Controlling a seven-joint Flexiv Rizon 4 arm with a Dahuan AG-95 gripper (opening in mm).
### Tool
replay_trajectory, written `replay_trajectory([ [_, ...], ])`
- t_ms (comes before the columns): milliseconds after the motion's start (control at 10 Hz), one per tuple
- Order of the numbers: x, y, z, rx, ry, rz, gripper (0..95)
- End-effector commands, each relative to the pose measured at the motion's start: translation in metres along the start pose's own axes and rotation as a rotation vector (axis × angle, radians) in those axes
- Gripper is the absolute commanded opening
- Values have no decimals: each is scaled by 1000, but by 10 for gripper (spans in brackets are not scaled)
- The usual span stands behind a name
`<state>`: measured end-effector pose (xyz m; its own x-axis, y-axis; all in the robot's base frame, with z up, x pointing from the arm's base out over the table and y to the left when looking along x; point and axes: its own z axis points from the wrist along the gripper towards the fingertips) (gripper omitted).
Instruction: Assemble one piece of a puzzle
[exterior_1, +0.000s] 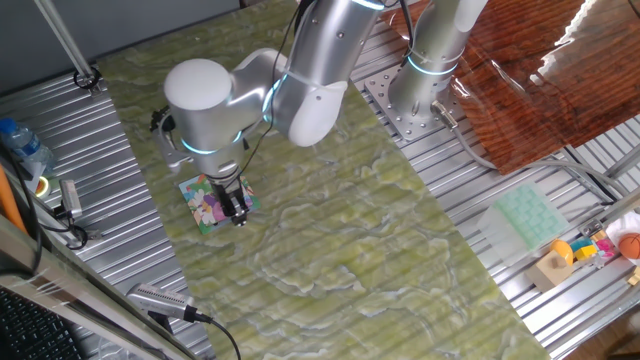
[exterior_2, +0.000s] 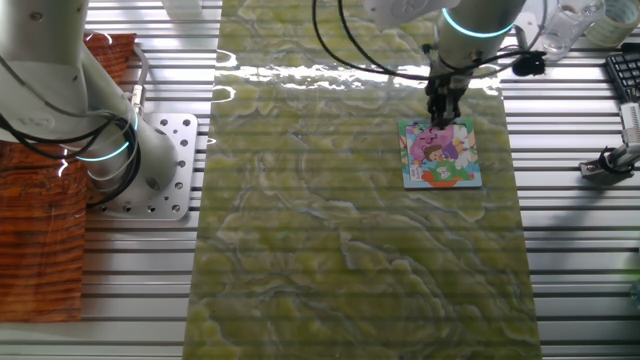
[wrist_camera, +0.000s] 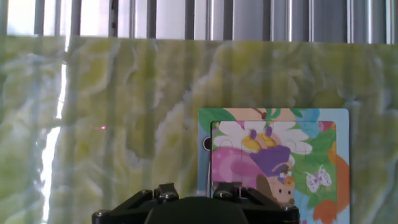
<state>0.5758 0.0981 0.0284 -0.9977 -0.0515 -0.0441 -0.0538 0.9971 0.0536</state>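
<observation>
We see a bench (exterior_1: 90, 290) of ribbed aluminium slats with a mottled yellow-green mat (exterior_1: 380, 260) laid along its middle; glare streaks across the mat's far end in the other fixed view. The puzzle (exterior_2: 441, 153) lies flat on this mat, a small square with a blue edge and a cartoon picture in pink, green, yellow and blue.

Taking the puzzle as our landmark: the tool (exterior_2: 440, 118) hangs right over one edge of it, its tips at or just above the picture. Its jaws are partly spread. We cannot make out the piece anywhere.

Well away from the puzzle, off the mat, lies a pale green moulded tray (exterior_1: 527, 217), and beyond that a cluster of small coloured toys (exterior_1: 590, 250). A second arm's base (exterior_2: 150, 165) stands on a drilled plate, also far from the puzzle.
</observation>
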Motion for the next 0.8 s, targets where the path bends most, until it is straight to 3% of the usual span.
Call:
replay_trajectory([
  [100,4,-2,3,0,1,-5,380],
  [800,12,-5,7,-2,4,-6,380],
])
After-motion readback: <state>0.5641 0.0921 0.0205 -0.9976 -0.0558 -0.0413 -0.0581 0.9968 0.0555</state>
